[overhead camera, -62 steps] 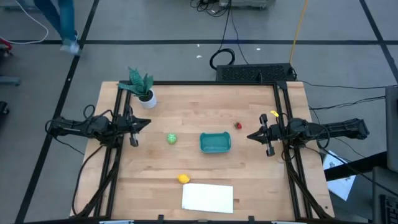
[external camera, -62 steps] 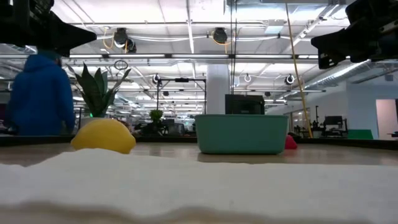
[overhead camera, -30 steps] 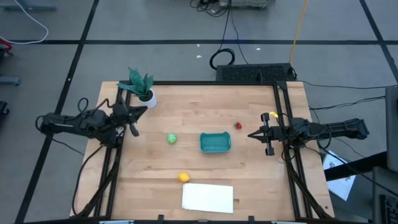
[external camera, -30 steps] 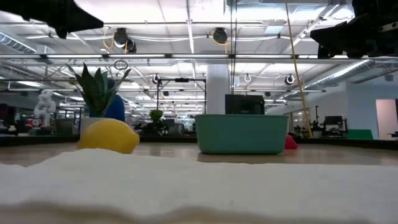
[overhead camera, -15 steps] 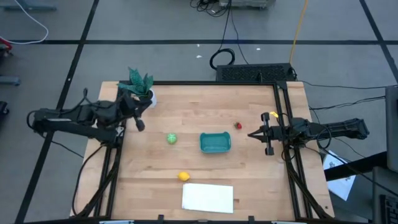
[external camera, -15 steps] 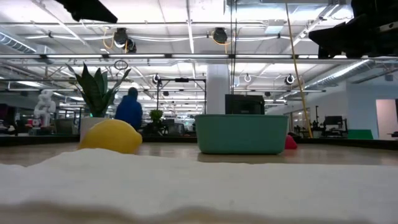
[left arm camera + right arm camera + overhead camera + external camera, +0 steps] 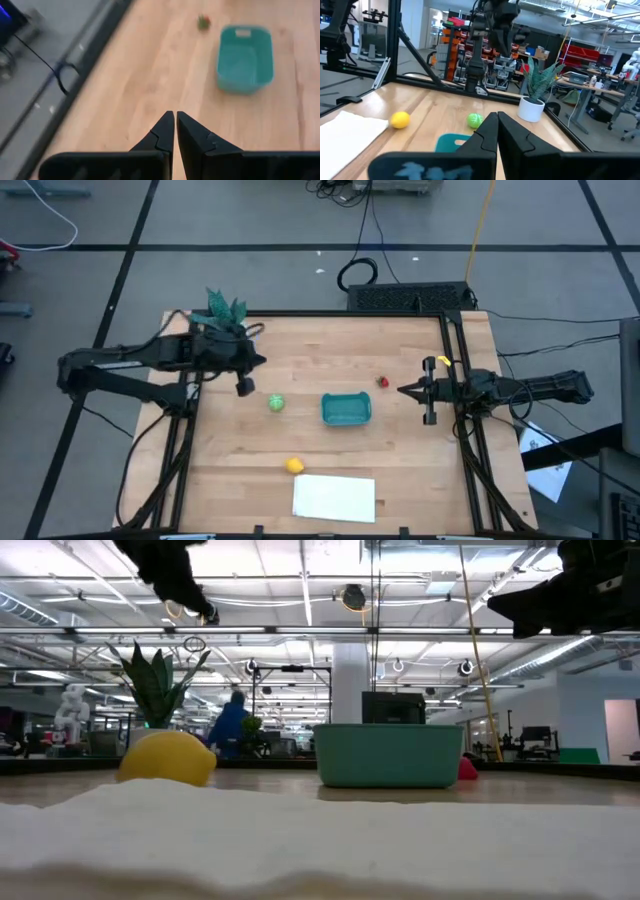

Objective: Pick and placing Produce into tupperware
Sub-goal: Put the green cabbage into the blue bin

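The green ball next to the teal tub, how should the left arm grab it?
Grip the green ball across its middle, coming straight down from above. It is round, so any side works, and it sits on bare wood clear of the tub. The left gripper must first open its jaws.

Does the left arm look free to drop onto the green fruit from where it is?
Probably yes. The left gripper hangs just short of the green fruit, which sits alone on bare table, apart from the tupperware. Its jaws are shut and would need opening first.
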Robot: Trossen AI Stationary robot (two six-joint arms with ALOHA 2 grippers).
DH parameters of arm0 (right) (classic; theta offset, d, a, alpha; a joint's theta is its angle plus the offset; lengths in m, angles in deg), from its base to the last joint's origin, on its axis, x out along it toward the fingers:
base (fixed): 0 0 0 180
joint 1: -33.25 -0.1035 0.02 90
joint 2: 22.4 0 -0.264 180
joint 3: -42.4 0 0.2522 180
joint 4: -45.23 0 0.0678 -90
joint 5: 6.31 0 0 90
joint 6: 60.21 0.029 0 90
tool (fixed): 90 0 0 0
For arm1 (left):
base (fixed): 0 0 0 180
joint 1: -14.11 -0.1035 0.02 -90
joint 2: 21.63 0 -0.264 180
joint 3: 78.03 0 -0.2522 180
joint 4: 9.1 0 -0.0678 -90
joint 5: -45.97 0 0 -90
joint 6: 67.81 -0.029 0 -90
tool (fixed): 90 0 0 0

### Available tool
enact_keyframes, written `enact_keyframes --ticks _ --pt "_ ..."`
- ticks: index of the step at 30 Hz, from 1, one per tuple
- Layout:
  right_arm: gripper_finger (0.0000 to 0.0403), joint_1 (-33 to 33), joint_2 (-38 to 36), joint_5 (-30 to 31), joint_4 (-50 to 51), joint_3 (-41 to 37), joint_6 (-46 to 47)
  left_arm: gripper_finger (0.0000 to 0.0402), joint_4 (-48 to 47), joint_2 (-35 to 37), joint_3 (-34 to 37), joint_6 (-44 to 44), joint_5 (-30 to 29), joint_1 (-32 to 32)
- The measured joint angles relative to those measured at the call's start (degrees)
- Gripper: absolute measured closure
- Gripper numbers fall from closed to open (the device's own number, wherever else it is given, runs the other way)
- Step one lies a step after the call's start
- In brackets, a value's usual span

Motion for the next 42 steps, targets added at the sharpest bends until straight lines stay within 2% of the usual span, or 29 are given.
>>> enact_keyframes --ticks 8,12,16,24,28,31,42 --pt "0.0403 0.0 0.0 0.0 0.0 0.0 1.1 0.0375 -3.7 -10.6 0.0 -1.2 1.4 -1.1" --pt "0.0403 0.0 0.0 0.0 0.0 0.0 1.1 0.0350 -3.8 -14.1 0.0 -1.8 4.6 -1.8" --pt "0.0403 0.0 0.0 0.0 0.0 0.0 1.1 0.0287 -4.1 -16.0 0.0 -1.9 7.8 -2.5" --pt "0.0403 0.0 0.0 0.0 0.0 0.0 1.1 0.0125 -4.1 -16.2 0.0 -1.7 13.3 -3.2" --pt "0.0403 0.0 0.0 0.0 0.0 0.0 1.1 0.0073 -3.7 -16.2 0.0 -1.3 13.7 -3.2" --pt "0.0403 0.0 0.0 0.0 0.0 0.0 1.1 0.0059 -3.1 -16.9 0.0 -0.9 14.2 -3.0" --pt "0.0403 0.0 0.2 -0.1 0.1 0.0 2.1 0.0068 -3.1 -20.3 0.3 1.7 18.3 -1.5"
